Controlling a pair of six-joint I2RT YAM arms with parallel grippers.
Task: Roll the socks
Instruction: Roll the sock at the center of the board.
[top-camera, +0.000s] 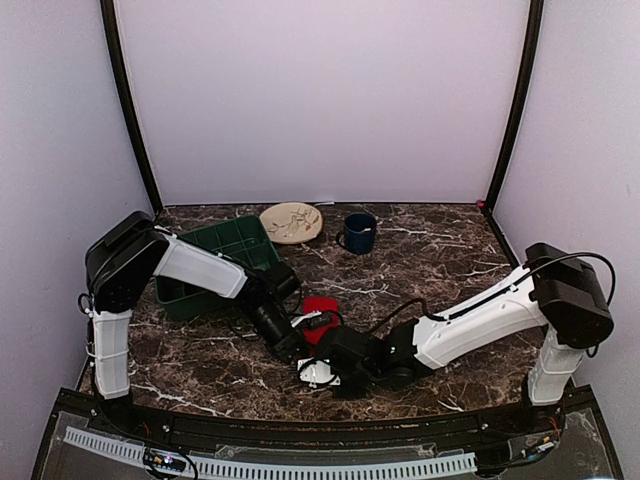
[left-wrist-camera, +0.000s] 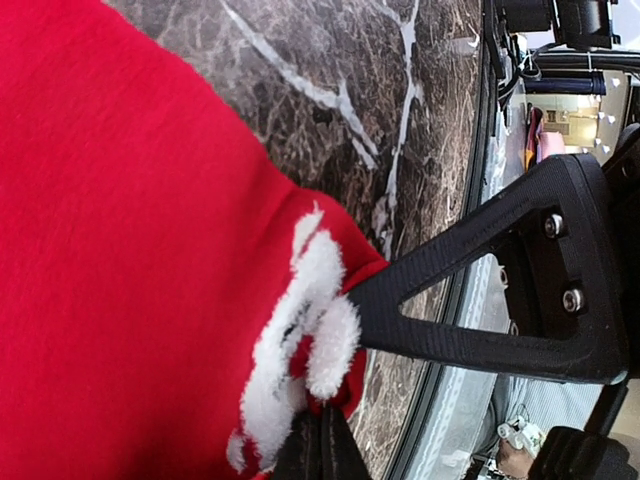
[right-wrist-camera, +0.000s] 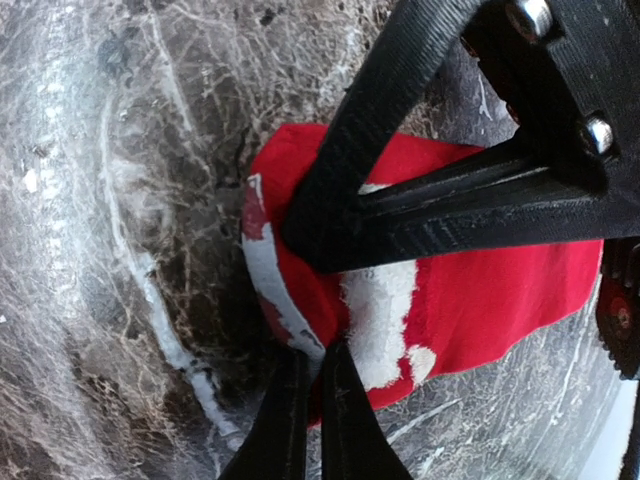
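The socks (top-camera: 319, 304) lie as one red bundle on the dark marble table (top-camera: 440, 260), near the front middle, between my two grippers. I cannot tell the two socks apart. In the left wrist view the red fabric (left-wrist-camera: 130, 260) fills the left side. My left gripper (left-wrist-camera: 322, 415) is shut on the fluffy white trim (left-wrist-camera: 318, 300). In the right wrist view the red bundle (right-wrist-camera: 500, 300) rests on the marble. My right gripper (right-wrist-camera: 312, 352) is shut on its white-edged end (right-wrist-camera: 272, 280).
A green bin (top-camera: 225, 252) stands at the back left, partly under the left arm. A beige plate (top-camera: 291, 222) and a dark blue mug (top-camera: 358, 232) sit at the back. The table's front edge (top-camera: 300, 415) runs just below the grippers.
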